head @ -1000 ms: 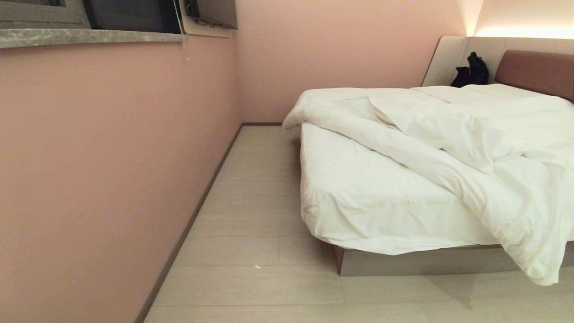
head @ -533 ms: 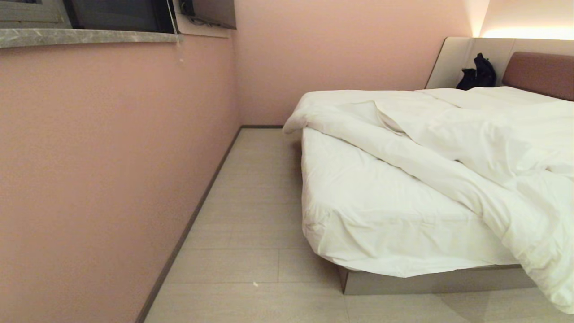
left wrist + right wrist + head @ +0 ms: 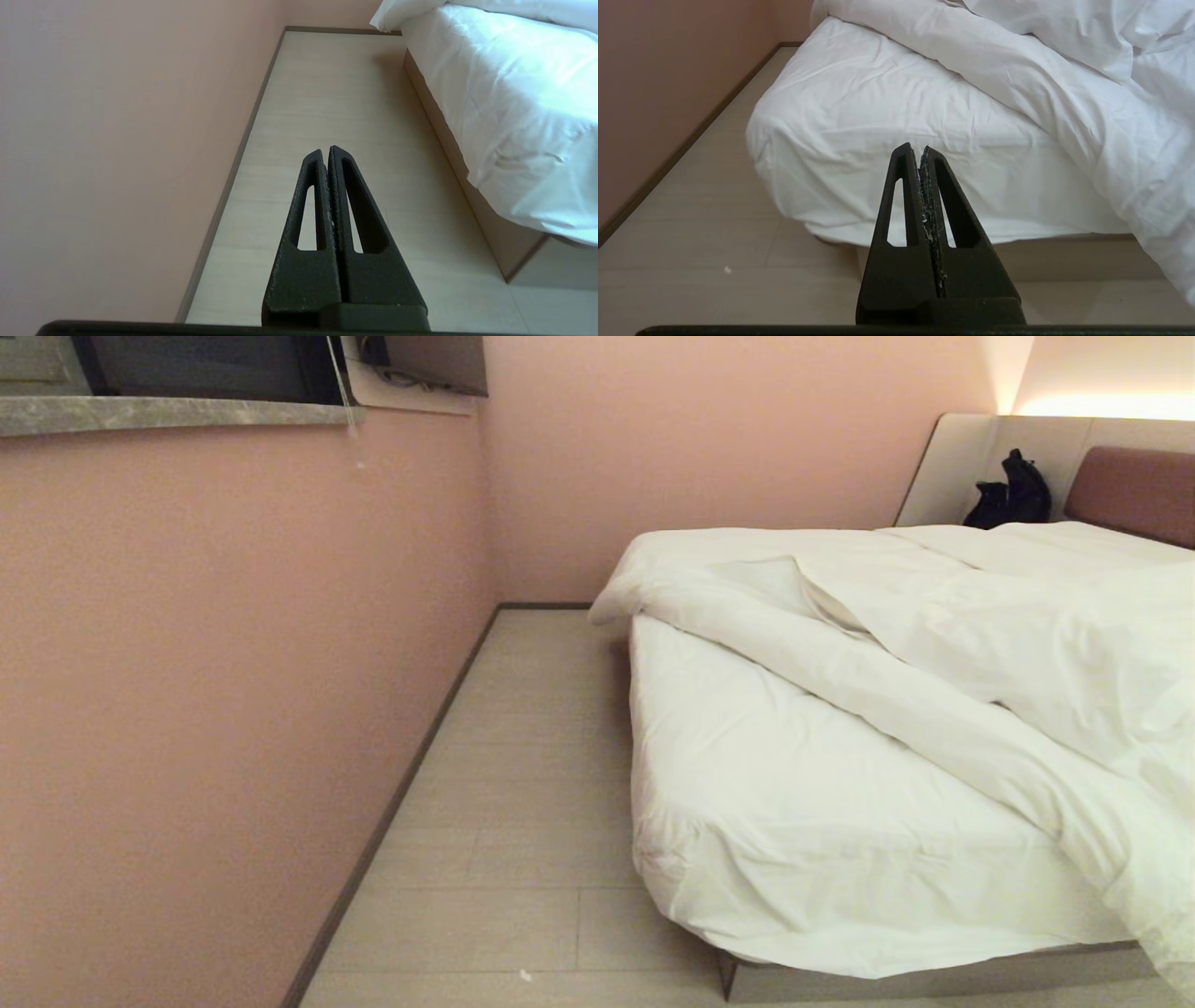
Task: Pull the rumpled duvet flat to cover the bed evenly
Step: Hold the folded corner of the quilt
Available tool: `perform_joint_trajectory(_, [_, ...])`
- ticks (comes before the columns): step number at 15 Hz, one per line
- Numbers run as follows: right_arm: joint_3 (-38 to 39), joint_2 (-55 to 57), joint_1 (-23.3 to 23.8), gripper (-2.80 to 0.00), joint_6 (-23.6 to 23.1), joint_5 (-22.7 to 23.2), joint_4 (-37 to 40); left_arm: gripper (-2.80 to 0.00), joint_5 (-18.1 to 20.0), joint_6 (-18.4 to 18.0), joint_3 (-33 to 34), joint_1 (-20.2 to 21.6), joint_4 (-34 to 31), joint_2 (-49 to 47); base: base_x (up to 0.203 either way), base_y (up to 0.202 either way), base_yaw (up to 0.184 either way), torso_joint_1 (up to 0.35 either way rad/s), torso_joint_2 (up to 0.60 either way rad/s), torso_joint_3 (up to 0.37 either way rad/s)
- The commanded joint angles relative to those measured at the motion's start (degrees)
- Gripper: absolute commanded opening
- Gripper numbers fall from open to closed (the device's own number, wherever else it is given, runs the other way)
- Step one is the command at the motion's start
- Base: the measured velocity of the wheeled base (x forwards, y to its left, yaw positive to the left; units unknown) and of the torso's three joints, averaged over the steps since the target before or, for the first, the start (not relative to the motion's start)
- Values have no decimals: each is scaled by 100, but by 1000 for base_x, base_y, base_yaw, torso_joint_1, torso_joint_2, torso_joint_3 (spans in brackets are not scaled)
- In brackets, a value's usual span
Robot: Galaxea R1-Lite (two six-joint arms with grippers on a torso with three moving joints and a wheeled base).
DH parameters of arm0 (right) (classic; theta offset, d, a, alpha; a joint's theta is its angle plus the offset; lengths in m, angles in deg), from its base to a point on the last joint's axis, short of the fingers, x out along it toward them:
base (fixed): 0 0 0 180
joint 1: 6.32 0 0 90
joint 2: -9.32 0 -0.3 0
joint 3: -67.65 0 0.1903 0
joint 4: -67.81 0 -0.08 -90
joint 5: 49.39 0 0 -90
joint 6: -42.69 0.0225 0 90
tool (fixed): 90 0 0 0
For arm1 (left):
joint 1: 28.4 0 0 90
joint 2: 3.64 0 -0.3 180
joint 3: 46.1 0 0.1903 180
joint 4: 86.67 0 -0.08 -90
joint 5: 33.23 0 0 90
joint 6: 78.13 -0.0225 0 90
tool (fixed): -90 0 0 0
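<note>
The white duvet lies rumpled and folded back across the bed, its thick rolled edge running diagonally and its right end spilling over the foot. The near left corner of the mattress sheet is bare. Neither arm shows in the head view. My left gripper is shut with nothing in it, over the floor beside the bed. My right gripper is shut and empty, pointing at the bare mattress corner, short of the duvet.
A pink wall with a stone window ledge runs along the left. A strip of pale wood floor separates it from the bed. A dark bag rests against the headboard panel.
The whole head view has shifted: the bed now appears larger and lower in the picture, so the camera has come closer. The duvet and both grippers show no movement of their own.
</note>
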Motion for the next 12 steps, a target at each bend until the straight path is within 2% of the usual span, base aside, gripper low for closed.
perform_joint_trajectory(1, [0, 7, 0, -280, 0, 1, -3, -280, -2, 0, -3, 2, 2, 0, 197, 0, -1, 2, 7, 2])
perform_joint_trajectory(5, [0, 7, 0, -280, 0, 1, -3, -280, -2, 9, 1, 2, 2, 0, 188, 0, 0, 2, 4, 6])
perform_joint_trajectory(12, [0, 7, 0, -280, 9, 1, -3, -280, -2, 18, 1, 2, -7, 0, 9, 0, 0, 1, 0, 1])
